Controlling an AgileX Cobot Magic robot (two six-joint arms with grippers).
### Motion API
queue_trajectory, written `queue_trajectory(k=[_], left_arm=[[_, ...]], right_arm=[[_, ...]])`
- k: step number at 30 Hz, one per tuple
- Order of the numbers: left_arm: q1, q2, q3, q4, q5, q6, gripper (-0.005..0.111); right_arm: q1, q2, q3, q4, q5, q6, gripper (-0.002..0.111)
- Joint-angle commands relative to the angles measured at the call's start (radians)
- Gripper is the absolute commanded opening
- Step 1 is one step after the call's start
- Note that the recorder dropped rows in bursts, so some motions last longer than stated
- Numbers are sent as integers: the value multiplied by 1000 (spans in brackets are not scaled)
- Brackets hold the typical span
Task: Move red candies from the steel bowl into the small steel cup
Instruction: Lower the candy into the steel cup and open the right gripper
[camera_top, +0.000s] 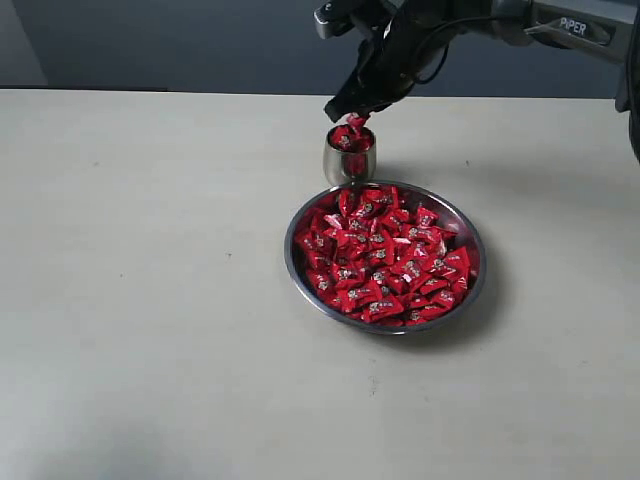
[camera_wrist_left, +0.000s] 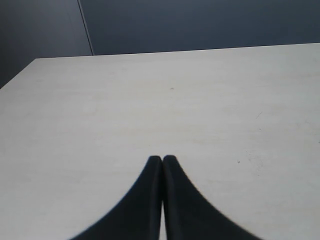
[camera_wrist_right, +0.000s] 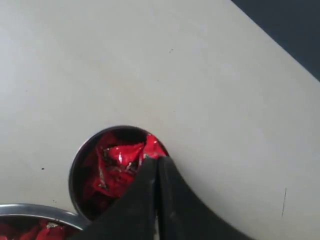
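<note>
The red candies filled the steel bowl, and more were heaped to the brim of the small steel cup just beside it. My right gripper hung over the cup, jaws pressed together on one red candy. Dropped there, I judged, it might roll off the heap onto the table. My left gripper sat closed on nothing.

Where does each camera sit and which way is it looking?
Exterior: raised off the arms, looking down at steel bowl and small steel cup; right arm and right hand show.
Left wrist: on left arm, facing across the table; shut left hand shows.
Right wrist: above the cup, looking down; shut right hand shows.
Shared: exterior and right wrist both show cup, bowl, red candies.
</note>
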Motion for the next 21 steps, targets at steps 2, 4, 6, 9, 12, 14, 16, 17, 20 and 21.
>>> queue_trajectory(k=[2, 4, 6, 9, 12, 14, 16, 17, 20, 21], left_arm=[[-7, -5, 5, 2, -8, -1, 0], [-7, -5, 5, 2, -8, -1, 0], [-7, -5, 5, 2, -8, -1, 0], [-7, -5, 5, 2, -8, -1, 0], [-7, -5, 5, 2, -8, -1, 0], [-7, -5, 5, 2, -8, -1, 0], [-7, -5, 5, 2, -8, -1, 0], [-7, -5, 5, 2, -8, -1, 0], [-7, -5, 5, 2, -8, -1, 0], [-7, -5, 5, 2, -8, -1, 0]], right_arm=[[-7, -4, -6, 8, -3, -24, -1], [-7, -4, -6, 8, 2, -29, -1], [-7, -4, -6, 8, 9, -50, -1], [-7, -4, -6, 8, 13, -54, -1], [-7, -4, -6, 5, 17, -54, -1], [-7, -4, -6, 5, 14, -54, -1], [-7, -4, -6, 5, 14, -54, -1], [-7, -4, -4, 5, 14, -54, -1], [-7, -2, -4, 5, 10, -54, -1], [-7, 2, -4, 8, 10, -54, -1]])
